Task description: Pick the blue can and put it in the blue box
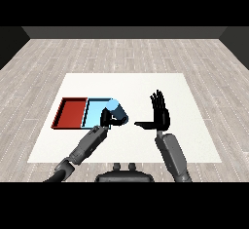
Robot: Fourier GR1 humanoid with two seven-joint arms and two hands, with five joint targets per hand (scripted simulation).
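A light blue can [114, 106] is held by my left hand [113, 117], whose fingers curl round its lower part. The can sits tilted over the right edge of the light blue tray [92, 112], its top showing above the hand. Whether it touches the tray I cannot tell. My right hand [159, 114] is to the right of the can, apart from it, fingers straight up and thumb stretched left, holding nothing.
A red tray [71, 112] lies directly left of the light blue tray, the two side by side on the white table [146, 84]. Wooden floor surrounds the table on all sides.
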